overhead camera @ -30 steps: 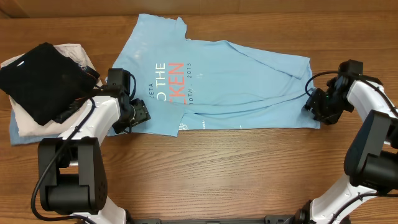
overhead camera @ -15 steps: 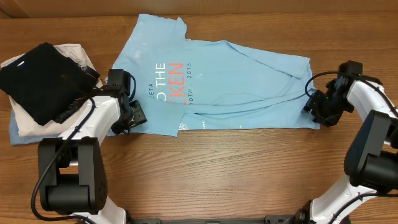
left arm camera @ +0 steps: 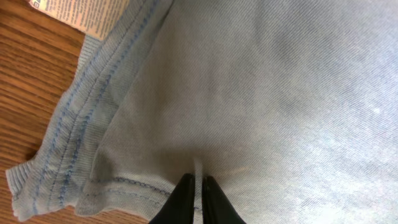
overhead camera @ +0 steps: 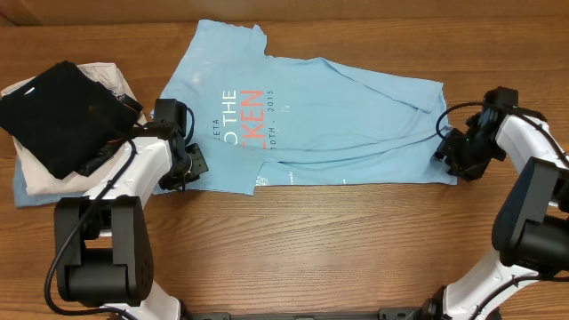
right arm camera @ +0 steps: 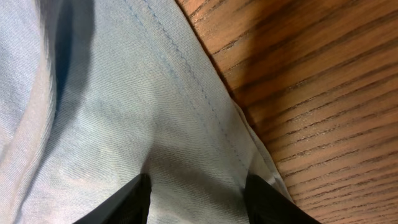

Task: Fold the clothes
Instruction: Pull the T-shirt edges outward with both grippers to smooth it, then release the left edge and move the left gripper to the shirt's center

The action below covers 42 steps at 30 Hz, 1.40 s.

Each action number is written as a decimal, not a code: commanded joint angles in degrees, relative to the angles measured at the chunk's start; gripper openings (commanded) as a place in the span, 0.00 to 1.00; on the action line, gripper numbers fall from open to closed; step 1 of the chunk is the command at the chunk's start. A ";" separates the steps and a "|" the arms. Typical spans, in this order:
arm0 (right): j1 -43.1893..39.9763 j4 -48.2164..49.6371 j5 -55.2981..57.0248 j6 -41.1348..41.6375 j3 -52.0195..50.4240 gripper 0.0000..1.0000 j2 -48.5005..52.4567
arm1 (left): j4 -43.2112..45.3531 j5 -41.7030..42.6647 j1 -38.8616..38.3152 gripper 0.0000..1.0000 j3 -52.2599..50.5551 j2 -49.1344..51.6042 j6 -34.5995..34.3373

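Overhead, wrinkled sky-blue cotton T-shirt [overhead camera: 347, 116], wood-grain table [overhead camera: 311, 240]

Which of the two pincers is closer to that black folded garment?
The left. The left pincer sits at the near edge of the T-shirt, close beside the black garment; the right pincer is at the T-shirt's opposite end, far from it.

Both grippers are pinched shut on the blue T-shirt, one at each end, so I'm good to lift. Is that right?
Not quite. Only the left gripper is pinched shut on the T-shirt. The right gripper is open, its fingers spread apart over the fabric at its end, as the right wrist view shows.
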 commanded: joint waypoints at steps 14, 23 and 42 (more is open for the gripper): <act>0.26 0.00 0.11 -0.20 0.17 0.53 -0.07 | -2.34 -1.84 -15.74 0.59 13.18 0.28 13.73; 0.26 0.02 0.11 -0.20 0.17 0.53 -0.07 | -3.32 -3.54 -20.37 0.57 11.76 4.15 13.70; 0.26 0.98 0.79 -0.20 -1.27 0.50 -0.04 | -3.52 -3.30 -23.34 0.59 11.76 9.09 13.49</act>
